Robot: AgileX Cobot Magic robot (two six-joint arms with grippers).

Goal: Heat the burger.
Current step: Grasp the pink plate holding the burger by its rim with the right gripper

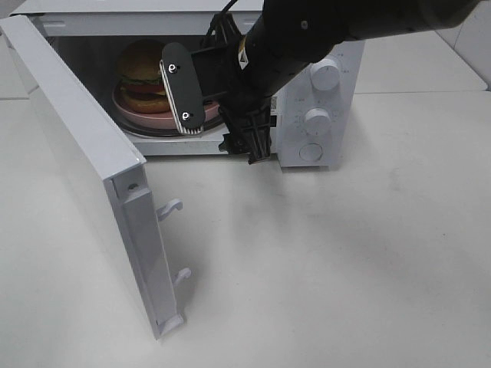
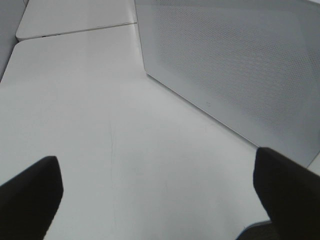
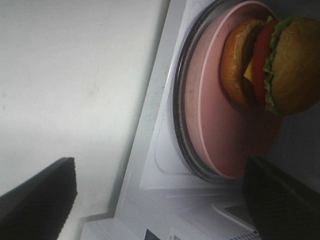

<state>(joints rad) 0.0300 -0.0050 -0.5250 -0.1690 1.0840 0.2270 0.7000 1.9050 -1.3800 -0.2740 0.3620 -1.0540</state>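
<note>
- The white table (image 1: 345,268) carried everything.
- A white microwave (image 1: 337,92) sat on it, its door (image 1: 77,153) swung wide.
- The right gripper (image 3: 160,200) hung at the oven's mouth, jaws spread wide, gripping nothing.
- The left gripper (image 2: 155,195) hovered over bare table near the door, jaws equally wide and empty.
- A pink plate (image 1: 138,115) lay on the glass turntable (image 3: 180,125) inside.
- The burger (image 1: 142,69) sat on that plate.

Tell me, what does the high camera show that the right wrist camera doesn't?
Only the high view shows the open door and knobs of the microwave. Only the right wrist view shows a yellow slice in the burger. Both show the burger on the pink plate inside the microwave, with the open right gripper in front.
</note>
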